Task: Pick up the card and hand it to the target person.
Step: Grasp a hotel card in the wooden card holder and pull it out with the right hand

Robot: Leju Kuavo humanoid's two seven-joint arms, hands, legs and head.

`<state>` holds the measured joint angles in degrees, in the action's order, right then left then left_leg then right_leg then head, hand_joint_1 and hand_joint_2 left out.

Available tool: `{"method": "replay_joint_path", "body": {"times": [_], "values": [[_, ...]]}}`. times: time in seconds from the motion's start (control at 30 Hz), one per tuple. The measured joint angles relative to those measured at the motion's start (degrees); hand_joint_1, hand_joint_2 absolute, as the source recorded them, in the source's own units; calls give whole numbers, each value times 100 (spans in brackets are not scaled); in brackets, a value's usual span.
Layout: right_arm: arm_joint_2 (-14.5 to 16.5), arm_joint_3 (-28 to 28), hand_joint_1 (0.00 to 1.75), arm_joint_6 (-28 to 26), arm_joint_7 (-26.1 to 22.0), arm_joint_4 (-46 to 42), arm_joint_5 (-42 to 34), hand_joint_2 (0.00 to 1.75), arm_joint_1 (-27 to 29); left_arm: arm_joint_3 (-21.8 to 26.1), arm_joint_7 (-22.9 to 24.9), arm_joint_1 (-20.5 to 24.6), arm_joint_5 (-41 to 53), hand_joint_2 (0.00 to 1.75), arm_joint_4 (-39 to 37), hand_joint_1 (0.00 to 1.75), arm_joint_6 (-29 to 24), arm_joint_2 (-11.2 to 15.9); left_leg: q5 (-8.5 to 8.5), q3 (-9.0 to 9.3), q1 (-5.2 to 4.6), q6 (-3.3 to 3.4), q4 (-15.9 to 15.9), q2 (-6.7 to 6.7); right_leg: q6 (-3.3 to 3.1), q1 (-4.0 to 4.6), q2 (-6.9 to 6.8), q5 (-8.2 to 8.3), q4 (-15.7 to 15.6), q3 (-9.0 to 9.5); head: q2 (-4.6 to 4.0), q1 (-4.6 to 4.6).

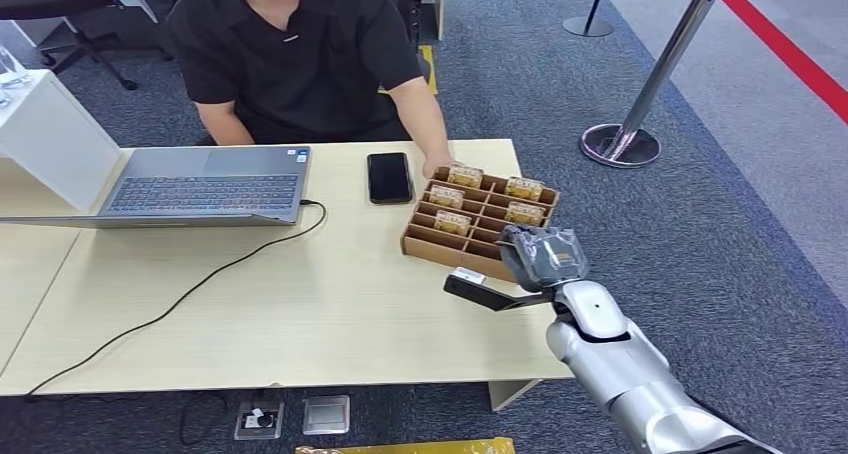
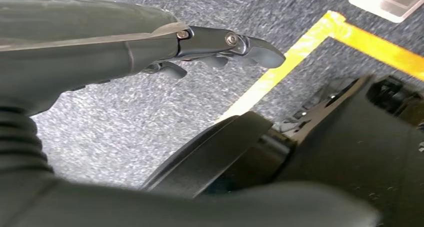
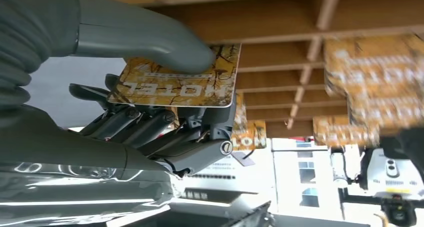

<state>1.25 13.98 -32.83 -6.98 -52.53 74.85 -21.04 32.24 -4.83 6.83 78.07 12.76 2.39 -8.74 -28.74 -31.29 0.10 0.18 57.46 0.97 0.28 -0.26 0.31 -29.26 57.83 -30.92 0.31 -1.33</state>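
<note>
Thumb (image 3: 150,42) on top, dark fingers (image 3: 165,132) underneath: the right hand (image 1: 540,254) has a golden card (image 3: 180,84) marked HOTEL pinched between them, right at the near edge of the cardboard tray (image 1: 420,242). More gold cards (image 1: 446,196) stand in the tray's slots. The left hand (image 2: 150,42) hangs low over grey carpet beside a yellow floor line (image 2: 280,72), fingers loosely apart, gripping nothing. Further back on the table (image 1: 300,304): a black phone (image 1: 389,177) just beside the tray, a laptop (image 1: 200,186) with its cable. Behind them a person (image 1: 300,54) in black reaches a hand (image 1: 437,166) to the tray's far edge.
</note>
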Motion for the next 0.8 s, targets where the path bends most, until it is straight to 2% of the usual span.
{"method": "replay_joint_path", "body": {"times": [0.33, 0.43, 0.6, 0.8], "values": [[152, -102, 175, -518, -1753, -986, -2516, 175, 176, 2, 71, 0, -79, 175, 0, 0, -119, 0, 0, -23, 0, 0, 0, 0, 0, 0, 0, 0, 2, -22, 1, 1], [246, -36, 175, -480, -2134, -1310, -3168, 175, 178, 2, 114, 1, -79, 175, 0, 0, -118, -1, 0, -26, 0, 0, 0, 0, 0, 0, 0, 0, 3, -25, 1, 2], [405, 242, 175, -65, -2212, -1587, -3624, 175, 87, 4, 136, 24, -79, 175, 0, 0, -117, -1, 1, -29, 0, 0, -1, -1, 0, 0, 1, 0, 4, -27, 2, 4], [613, 750, 175, 79, -1755, -1361, -3086, 175, -224, 1, 136, 57, -64, 175, 0, 0, -116, -4, 3, -30, 1, -2, -2, 0, 0, 0, 1, 0, 6, -28, 1, 4]]}}
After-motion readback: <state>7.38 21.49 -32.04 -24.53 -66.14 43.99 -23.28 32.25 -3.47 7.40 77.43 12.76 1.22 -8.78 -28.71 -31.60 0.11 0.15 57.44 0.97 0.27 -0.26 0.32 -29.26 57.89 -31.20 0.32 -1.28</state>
